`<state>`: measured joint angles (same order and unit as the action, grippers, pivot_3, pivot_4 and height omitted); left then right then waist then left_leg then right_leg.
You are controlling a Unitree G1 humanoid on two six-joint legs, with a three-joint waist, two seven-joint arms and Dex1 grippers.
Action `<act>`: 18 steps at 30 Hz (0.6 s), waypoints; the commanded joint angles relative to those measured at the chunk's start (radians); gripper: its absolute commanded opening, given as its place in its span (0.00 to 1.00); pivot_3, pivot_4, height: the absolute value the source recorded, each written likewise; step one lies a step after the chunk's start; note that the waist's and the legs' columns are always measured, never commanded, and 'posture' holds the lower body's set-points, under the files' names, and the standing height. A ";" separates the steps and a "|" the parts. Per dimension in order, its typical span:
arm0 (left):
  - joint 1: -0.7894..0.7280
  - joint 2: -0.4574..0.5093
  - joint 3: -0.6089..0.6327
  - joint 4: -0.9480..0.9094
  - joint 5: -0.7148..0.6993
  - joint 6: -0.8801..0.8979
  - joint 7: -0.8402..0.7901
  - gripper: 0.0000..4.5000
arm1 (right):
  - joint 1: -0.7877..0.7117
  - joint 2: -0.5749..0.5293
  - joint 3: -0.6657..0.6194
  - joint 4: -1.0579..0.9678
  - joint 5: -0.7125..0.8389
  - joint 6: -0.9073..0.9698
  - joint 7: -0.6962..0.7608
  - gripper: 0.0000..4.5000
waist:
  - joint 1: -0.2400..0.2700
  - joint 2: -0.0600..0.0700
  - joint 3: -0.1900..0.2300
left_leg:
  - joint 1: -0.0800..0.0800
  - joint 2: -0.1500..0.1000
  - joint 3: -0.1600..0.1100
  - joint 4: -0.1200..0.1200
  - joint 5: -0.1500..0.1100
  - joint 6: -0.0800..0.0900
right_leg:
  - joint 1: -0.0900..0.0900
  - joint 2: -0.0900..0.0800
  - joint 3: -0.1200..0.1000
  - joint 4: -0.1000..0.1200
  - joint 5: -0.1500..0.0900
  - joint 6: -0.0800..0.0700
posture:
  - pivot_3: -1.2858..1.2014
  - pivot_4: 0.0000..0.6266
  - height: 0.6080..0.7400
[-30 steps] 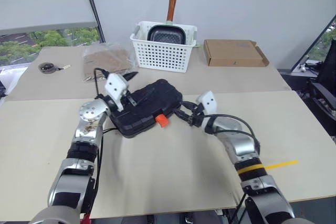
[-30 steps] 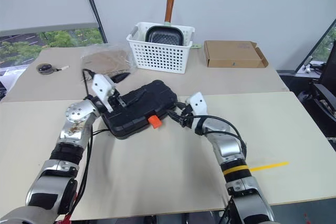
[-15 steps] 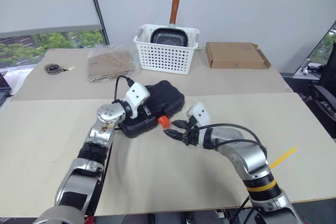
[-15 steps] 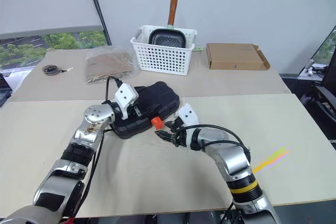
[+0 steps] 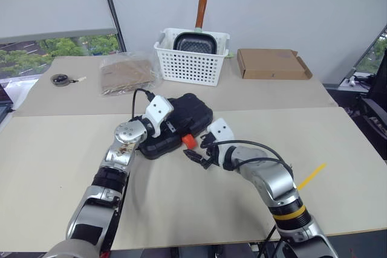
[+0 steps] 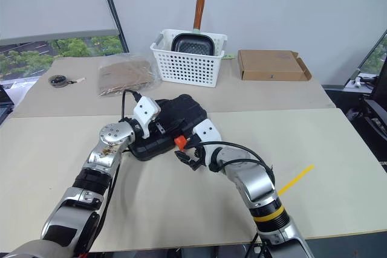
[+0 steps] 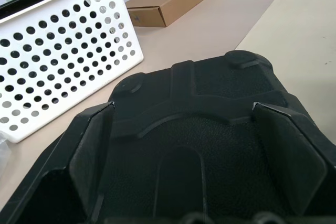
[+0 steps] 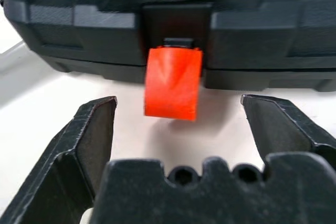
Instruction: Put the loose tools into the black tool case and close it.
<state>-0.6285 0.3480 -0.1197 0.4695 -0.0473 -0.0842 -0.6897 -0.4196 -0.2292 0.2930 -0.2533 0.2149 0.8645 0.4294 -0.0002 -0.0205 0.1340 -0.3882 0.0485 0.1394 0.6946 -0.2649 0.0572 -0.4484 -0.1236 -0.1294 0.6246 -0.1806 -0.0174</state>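
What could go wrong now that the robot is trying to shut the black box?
The orange latch hangs loose below the black tool case, so the lid may not stay shut. The right gripper is open just short of the latch and could push the case instead of snapping it. The left gripper, open on the lid, might slip and let the case slide.

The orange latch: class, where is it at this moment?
In the left eye view the orange latch hangs from the black tool case's near edge, mid-table, just ahead of the open right hand.
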 commanded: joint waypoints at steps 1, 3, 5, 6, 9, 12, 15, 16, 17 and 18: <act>0.049 -0.006 -0.026 0.065 0.030 0.051 -0.003 1.00 | -0.025 0.010 -0.009 -0.037 0.002 0.009 -0.009 0.99 | 0.000 0.000 0.000 | 0.000 0.000 0.000 0.000 0.000 0.000 | 0.000 0.000 0.000 0.000 0.000 0.000 | 0.52 0.24 0.70; 0.050 -0.007 -0.025 0.066 0.028 0.052 -0.001 1.00 | -0.025 0.016 -0.004 -0.027 -0.004 0.006 -0.012 0.94 | 0.000 0.000 0.000 | 0.000 0.000 0.000 0.000 0.000 0.000 | 0.000 0.000 0.000 0.000 0.000 0.000 | 0.52 0.24 0.70; 0.051 -0.008 -0.023 0.064 0.027 0.055 0.000 1.00 | -0.025 0.023 -0.003 -0.018 -0.009 -0.001 -0.018 0.85 | -0.001 0.000 0.000 | 0.000 0.000 0.000 0.000 0.000 -0.001 | 0.000 0.000 0.000 0.000 0.000 0.000 | 0.52 0.24 0.70; 0.052 -0.008 -0.023 0.062 0.026 0.056 0.000 1.00 | -0.024 0.026 -0.004 -0.015 -0.010 -0.003 -0.019 0.77 | -0.001 0.000 0.000 | 0.000 0.000 0.000 0.000 -0.001 -0.002 | 0.000 0.000 0.000 0.000 0.000 0.000 | 0.52 0.24 0.70; 0.054 -0.007 -0.020 0.061 0.025 0.059 0.001 1.00 | -0.022 0.033 -0.005 -0.008 -0.018 -0.021 -0.030 0.53 | -0.001 0.000 0.000 | 0.000 0.000 0.000 0.000 -0.003 -0.005 | 0.000 0.000 0.000 0.000 0.000 0.000 | 0.52 0.24 0.70; 0.057 -0.009 -0.015 0.059 0.018 0.067 -0.001 1.00 | -0.015 0.039 -0.002 -0.007 -0.022 -0.054 -0.028 0.30 | -0.002 0.000 0.000 | 0.000 0.000 0.000 0.000 -0.003 -0.005 | -0.001 0.000 0.000 0.000 0.000 0.000 | 0.52 0.24 0.70; 0.059 -0.009 -0.011 0.056 0.015 0.072 -0.003 1.00 | -0.002 0.043 0.003 -0.015 -0.037 -0.097 -0.034 0.26 | -0.004 0.000 0.000 | 0.000 0.000 0.000 0.000 -0.003 -0.005 | -0.001 0.000 0.000 0.000 0.000 0.000 | 0.52 0.24 0.70; 0.059 -0.009 -0.010 0.056 0.016 0.074 -0.003 1.00 | 0.007 0.041 0.007 -0.015 -0.047 -0.126 -0.037 0.26 | -0.005 0.000 0.000 | 0.000 0.000 0.000 0.000 -0.003 -0.006 | -0.001 0.000 0.000 0.000 0.000 0.000 | 0.52 0.24 0.70; 0.059 -0.009 -0.007 0.058 0.015 0.077 -0.002 1.00 | 0.021 0.042 0.008 -0.010 -0.062 -0.168 -0.045 0.26 | -0.005 0.000 0.000 | 0.000 0.001 0.000 0.000 -0.003 -0.006 | -0.001 0.000 0.000 0.000 0.000 0.000 | 0.52 0.24 0.70; 0.059 -0.009 -0.004 0.060 0.014 0.079 -0.001 1.00 | 0.032 0.045 0.008 -0.003 -0.074 -0.209 -0.052 0.26 | -0.005 0.000 0.000 | 0.000 0.001 0.000 -0.001 -0.003 -0.006 | -0.001 0.000 0.000 0.000 0.000 0.000 | 0.52 0.24 0.70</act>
<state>-0.6249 0.3438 -0.1015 0.4670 -0.0500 -0.0620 -0.6809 -0.3875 -0.1914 0.3170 -0.2294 0.1700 0.7733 0.4044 -0.0050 -0.0204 0.1340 -0.3884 0.0491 0.1391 0.6938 -0.2685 0.0507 -0.4498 -0.1234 -0.1295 0.6246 -0.1807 -0.0172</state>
